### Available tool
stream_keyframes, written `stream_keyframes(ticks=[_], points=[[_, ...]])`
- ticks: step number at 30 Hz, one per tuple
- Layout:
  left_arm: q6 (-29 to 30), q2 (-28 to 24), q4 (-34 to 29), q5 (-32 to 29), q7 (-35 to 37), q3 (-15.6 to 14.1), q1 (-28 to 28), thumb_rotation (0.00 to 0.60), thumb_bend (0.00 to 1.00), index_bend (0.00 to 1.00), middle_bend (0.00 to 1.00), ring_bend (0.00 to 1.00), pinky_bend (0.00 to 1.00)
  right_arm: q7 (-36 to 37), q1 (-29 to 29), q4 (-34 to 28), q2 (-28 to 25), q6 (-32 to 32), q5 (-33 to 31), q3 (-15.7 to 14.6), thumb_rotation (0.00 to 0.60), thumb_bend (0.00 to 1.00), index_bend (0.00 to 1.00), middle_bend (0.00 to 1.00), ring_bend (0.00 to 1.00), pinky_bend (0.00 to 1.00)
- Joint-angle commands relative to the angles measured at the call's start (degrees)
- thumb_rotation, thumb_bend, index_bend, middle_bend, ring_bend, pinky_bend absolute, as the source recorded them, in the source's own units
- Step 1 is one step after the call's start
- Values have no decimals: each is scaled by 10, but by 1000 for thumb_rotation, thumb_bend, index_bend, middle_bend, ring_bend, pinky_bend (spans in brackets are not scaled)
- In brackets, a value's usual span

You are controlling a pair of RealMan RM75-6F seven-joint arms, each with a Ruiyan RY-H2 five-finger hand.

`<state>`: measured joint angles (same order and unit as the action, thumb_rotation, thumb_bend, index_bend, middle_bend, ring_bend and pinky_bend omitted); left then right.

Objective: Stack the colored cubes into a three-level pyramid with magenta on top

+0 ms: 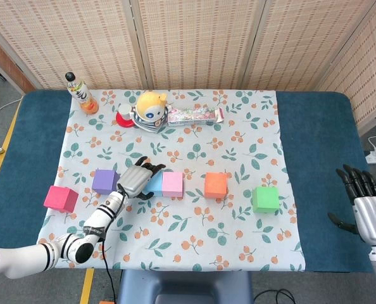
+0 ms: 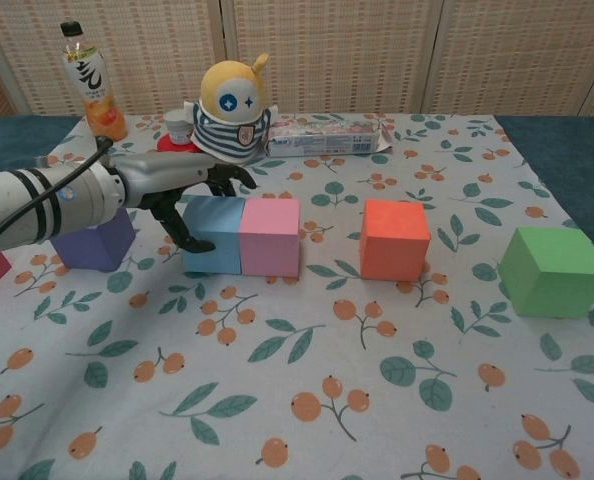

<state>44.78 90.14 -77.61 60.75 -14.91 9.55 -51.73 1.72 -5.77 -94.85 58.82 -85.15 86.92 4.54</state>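
Floral tablecloth [image 1: 194, 234] on a blue table. Left hand [image 2: 167, 185] rests against the light-blue cube [image 2: 212, 235], which touches the pink cube [image 2: 270, 237]. Purple cube [image 1: 104, 181] sits just left; magenta cube [image 1: 61, 198] far left; orange cube [image 1: 216, 185] and green cube [image 1: 265, 199] right. Right hand [image 1: 367, 209] hovers empty, fingers apart.

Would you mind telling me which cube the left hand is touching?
The light blue cube, pressed against the pink cube; the left hand wraps over it.
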Motion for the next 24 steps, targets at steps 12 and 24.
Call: stream_keyframes(ticks=[12,24], points=[[-1,-3,-11,-18,-20,-9,-1,600,325,78,149,83,38,2,-3,1,-1,7,3,-2,600,73,0,0,0,0],[73,-70,-100,11,-42,-19,33,600,321,18,0,0,16,33,-61,-19,-1,87,42,-10,600,73,0,0,0,0]])
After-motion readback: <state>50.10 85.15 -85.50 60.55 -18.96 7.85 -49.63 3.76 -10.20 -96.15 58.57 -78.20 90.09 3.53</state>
